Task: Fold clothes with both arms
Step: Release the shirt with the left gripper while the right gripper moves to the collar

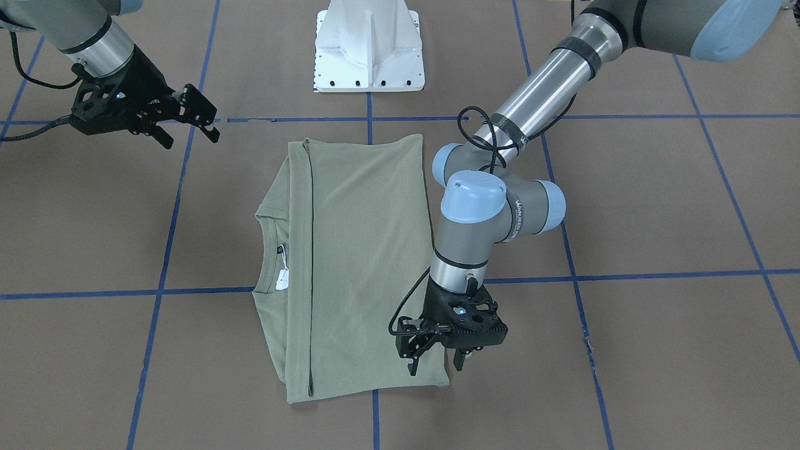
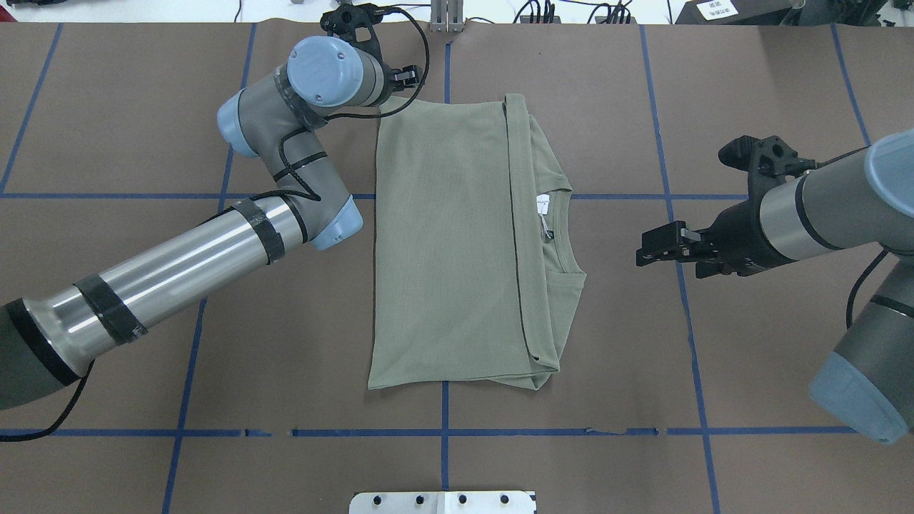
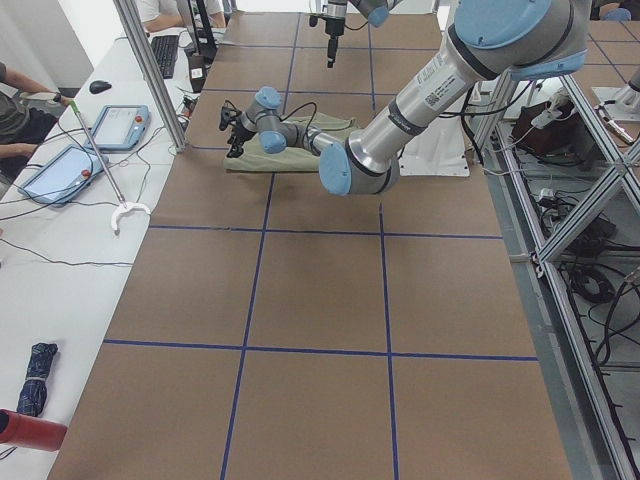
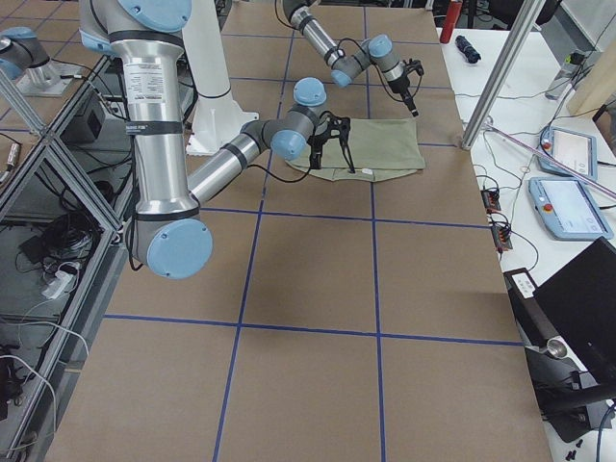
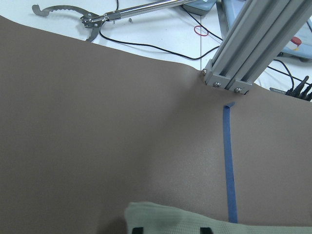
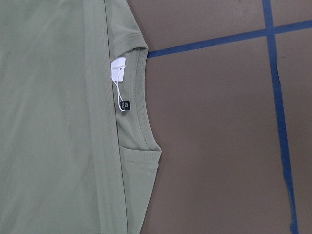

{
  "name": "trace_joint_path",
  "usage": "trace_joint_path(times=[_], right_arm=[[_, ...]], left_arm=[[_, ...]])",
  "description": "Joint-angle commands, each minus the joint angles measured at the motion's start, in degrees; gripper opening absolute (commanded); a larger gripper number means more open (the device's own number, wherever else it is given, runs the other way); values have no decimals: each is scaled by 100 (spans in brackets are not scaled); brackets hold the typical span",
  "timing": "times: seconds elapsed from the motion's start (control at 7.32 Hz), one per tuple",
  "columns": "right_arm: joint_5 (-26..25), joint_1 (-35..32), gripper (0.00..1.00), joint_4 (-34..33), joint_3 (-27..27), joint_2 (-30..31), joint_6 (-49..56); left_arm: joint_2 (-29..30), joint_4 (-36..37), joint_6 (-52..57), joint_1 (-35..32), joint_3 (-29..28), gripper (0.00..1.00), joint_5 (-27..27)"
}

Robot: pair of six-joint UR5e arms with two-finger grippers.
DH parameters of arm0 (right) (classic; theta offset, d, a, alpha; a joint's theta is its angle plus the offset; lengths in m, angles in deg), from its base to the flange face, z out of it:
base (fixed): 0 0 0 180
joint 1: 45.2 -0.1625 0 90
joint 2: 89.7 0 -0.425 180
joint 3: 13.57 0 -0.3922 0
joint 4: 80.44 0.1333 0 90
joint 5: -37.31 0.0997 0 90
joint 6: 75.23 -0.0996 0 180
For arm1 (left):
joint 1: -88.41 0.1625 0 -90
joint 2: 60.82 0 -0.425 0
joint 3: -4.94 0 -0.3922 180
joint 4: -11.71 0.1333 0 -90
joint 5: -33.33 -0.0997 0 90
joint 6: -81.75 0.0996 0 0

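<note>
The sage-green shirt lies folded lengthwise into a flat rectangle at the table's centre. Its round neck, white tag and black label show along the edge facing the right arm. My left gripper points down over the shirt's far corner on the robot's left. It is open, one finger over the cloth and one just off its edge. The left wrist view shows that corner between the two fingertips. My right gripper hovers open and empty over bare table, well clear of the collar side.
The white pedestal base stands at the robot's side of the table. An aluminium frame post rises at the far table edge beyond the left gripper. Blue tape lines cross the brown surface. People sit at a side desk.
</note>
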Motion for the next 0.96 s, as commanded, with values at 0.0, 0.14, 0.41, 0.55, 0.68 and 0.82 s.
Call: trace_joint_path(times=[0.0, 0.14, 0.41, 0.55, 0.68, 0.82], right_arm=[[-104, 80, 100, -34, -420, -333, 21], [-227, 141, 100, -51, -648, -500, 82], [-577, 404, 100, -661, -817, -938, 135], [-980, 701, 100, -1328, -1044, -1516, 353], [-1253, 904, 100, -1865, -1281, -2043, 607], [-1265, 1046, 100, -1940, -1396, -2223, 723]], left_arm=[[-466, 313, 217, -162, 712, 99, 753], [-949, 603, 226, -162, 1519, 99, 1148], [-1776, 1516, 287, -180, 3145, 99, 1476], [-2102, 1790, 409, -180, 3788, 99, 1608], [-2323, 2071, 471, -180, 4316, 99, 1783], [-2429, 2135, 472, -180, 4513, 99, 1794]])
